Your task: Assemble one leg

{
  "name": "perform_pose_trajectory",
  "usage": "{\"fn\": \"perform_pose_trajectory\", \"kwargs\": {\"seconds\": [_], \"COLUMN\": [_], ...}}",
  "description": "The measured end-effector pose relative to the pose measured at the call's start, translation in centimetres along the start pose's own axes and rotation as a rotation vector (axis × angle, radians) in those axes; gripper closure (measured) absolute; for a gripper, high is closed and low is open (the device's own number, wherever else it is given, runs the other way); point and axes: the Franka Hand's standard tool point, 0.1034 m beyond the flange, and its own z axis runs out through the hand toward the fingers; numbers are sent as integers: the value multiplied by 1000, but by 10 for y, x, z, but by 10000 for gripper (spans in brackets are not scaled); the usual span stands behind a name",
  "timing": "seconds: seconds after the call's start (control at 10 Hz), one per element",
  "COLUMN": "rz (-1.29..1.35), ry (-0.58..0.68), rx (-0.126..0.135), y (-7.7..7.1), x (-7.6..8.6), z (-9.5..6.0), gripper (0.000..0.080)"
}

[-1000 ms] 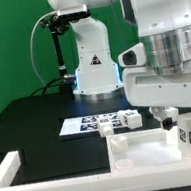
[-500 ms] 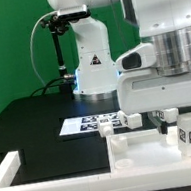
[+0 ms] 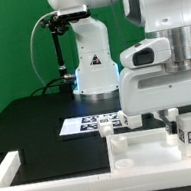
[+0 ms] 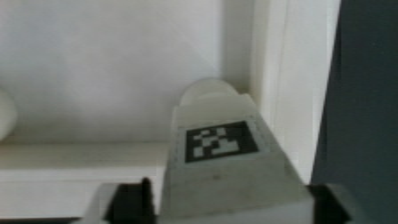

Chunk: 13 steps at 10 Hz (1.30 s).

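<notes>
1. The pincer (image 4: 217,205) is clamped on the white leg (image 4: 222,150), right by the big white piece (image 3: 143,148).
2. I think the leg is standing in the big white piece's corner but not fixed on yet.
3. Farther back lies the marker board (image 3: 88,123) on the black counter (image 3: 32,120).

My arm body (image 3: 165,66) fills the exterior view's right. Tagged white leg (image 3: 190,130) upright below it, over the white tabletop (image 3: 144,154). Marker board (image 3: 93,123) behind on the black table (image 3: 32,120).
</notes>
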Motion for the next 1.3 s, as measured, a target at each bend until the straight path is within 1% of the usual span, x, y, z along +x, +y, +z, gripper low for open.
{"fn": "perform_pose_trajectory", "kwargs": {"seconds": [0.2,0.3,0.5,0.6,0.7,0.8,1.0,1.1,1.2,1.3], "rz": [145,320,699,856,1109,1262,1262,1220,1054,808], "ry": [0,0,10,7,-12,-36,-36,-35,-29,-19], "rx": [0,-4,-24,-16,10,43,41,41,34,41], "y": [0,0,-1,0,1,3,2,2,3,4], "x": [0,0,-2,-2,-2,-2,-3,-3,-4,-2], "z": [0,0,1,2,2,2,2,2,4,3], "gripper": [515,515,515,515,515,515,515,515,333,215]}}
